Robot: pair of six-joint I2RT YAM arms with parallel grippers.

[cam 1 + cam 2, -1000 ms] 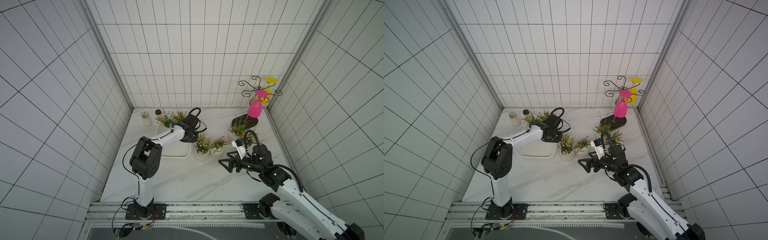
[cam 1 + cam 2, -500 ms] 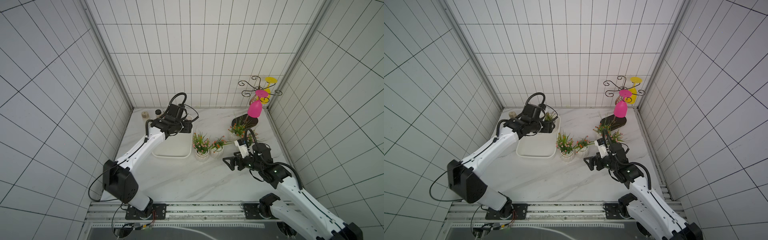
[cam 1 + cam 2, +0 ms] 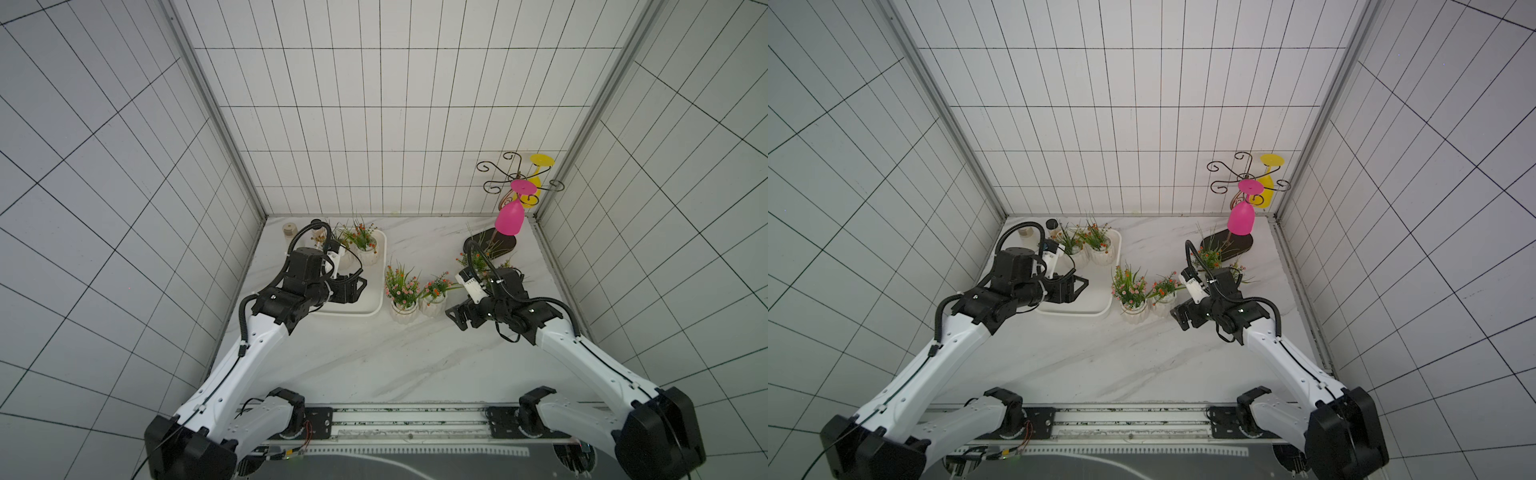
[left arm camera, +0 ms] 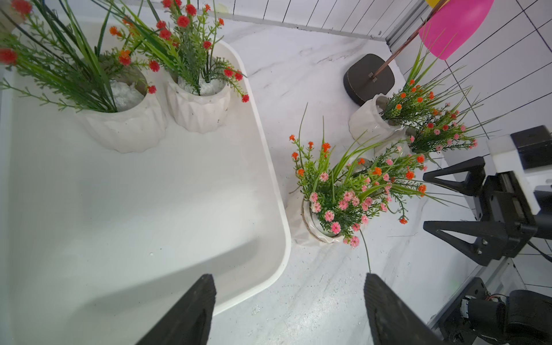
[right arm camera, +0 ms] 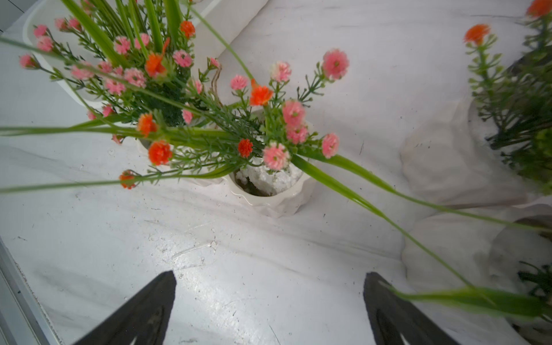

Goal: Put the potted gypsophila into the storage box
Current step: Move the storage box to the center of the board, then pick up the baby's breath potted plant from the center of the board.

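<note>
Use the storage box point(image 3: 377, 291), a shallow white rectangular plastic tray with rounded corners and a low rim, as your reference; it lies on the white marble-patterned tabletop point(image 3: 374, 365). Inside the box, at its far end, two white ribbed ceramic pots of red-flowered gypsophila stand upright, just beside each other: red-flowered pot A point(image 4: 198, 113), nearer the box's right rim, and red-flowered pot B point(image 4: 122, 128). The left gripper point(image 4: 288, 280) hangs over the box's near right corner, its black fingers spread apart with nothing between them. Outside the box, just beside its right rim, stands the pink-flowered gypsophila in a white ribbed pot point(image 3: 403, 311); the orange-flowered gypsophila in a smaller white pot point(image 3: 434, 306) stands just beside that, on the side away from the box. The right gripper point(image 5: 268, 274) sits farther from the box than both, low over the tabletop, fingers spread wide and empty (a green blade crosses one finger in the wrist view; you cannot tell whether it touches). A further white pot of orange blooms point(image 4: 370, 122) stands well apart from the box, on its right.
</note>
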